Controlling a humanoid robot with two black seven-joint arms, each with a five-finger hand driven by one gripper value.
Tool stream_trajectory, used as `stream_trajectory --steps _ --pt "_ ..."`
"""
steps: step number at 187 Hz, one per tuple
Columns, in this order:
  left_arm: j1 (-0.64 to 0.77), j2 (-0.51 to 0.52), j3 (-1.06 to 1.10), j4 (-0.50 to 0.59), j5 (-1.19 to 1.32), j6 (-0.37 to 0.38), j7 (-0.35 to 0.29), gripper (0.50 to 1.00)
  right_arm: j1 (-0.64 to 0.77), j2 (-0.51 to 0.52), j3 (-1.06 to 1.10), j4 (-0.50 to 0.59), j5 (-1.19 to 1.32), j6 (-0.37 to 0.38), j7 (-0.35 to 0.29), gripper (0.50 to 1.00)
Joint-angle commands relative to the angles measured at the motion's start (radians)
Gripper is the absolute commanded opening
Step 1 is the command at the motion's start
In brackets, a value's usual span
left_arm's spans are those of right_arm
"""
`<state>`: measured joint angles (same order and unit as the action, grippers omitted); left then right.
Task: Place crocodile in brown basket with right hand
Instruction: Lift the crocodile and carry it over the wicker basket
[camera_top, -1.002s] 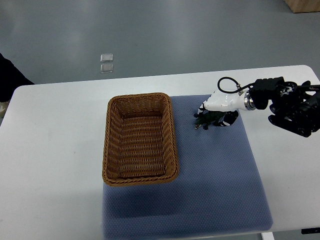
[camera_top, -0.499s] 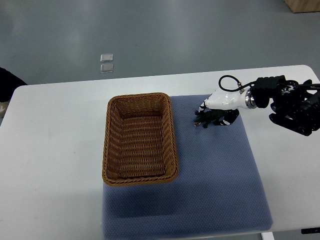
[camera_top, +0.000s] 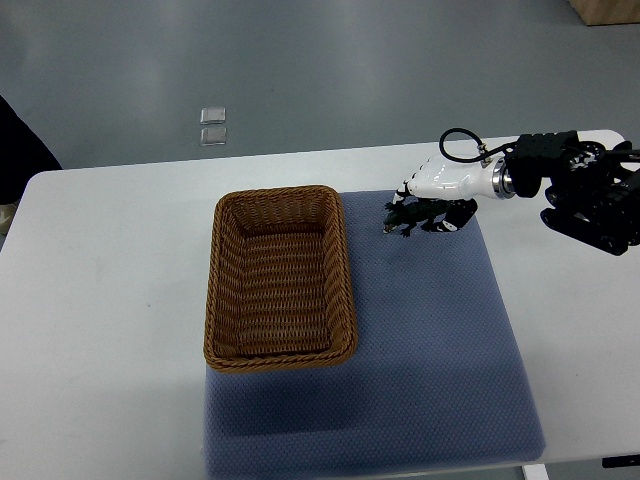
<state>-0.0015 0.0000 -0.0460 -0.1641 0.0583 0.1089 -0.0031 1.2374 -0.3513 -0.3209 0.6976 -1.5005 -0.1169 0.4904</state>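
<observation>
A dark green toy crocodile (camera_top: 408, 217) hangs in my right hand (camera_top: 432, 198), whose white and black fingers are curled around its rear half; its head points left toward the basket. The hand holds it slightly above the blue mat (camera_top: 430, 330), near the mat's far edge. The brown wicker basket (camera_top: 281, 277) stands to the left on the mat's left side, nothing inside it. About a hand's width of mat separates the crocodile from the basket's right rim. My left arm does not show.
The white table (camera_top: 100, 300) carries the mat and basket. A dark shape, part of a person's sleeve (camera_top: 20, 150), shows at the left edge. Two small clear squares (camera_top: 212, 126) lie on the grey floor beyond the table.
My right hand has lifted and drawn slightly toward the table's far side with the crocodile in it. The basket has not moved.
</observation>
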Motion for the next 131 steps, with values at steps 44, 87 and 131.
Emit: stream_trajectory --steps 44,87,131 --pt "0.000 0.000 0.000 0.000 0.000 0.000 0.000 1.000 0.056 0.005 0.071 0.054 0.006 -0.049 0.046 0.500" --pt "0.000 0.000 0.000 0.000 0.000 0.000 0.000 1.000 0.120 0.022 0.077 0.135 0.008 -0.098 0.103 0.500" --pt "0.000 0.000 0.000 0.000 0.000 0.000 0.000 1.000 0.140 0.101 0.077 0.161 0.012 -0.121 0.120 0.500"
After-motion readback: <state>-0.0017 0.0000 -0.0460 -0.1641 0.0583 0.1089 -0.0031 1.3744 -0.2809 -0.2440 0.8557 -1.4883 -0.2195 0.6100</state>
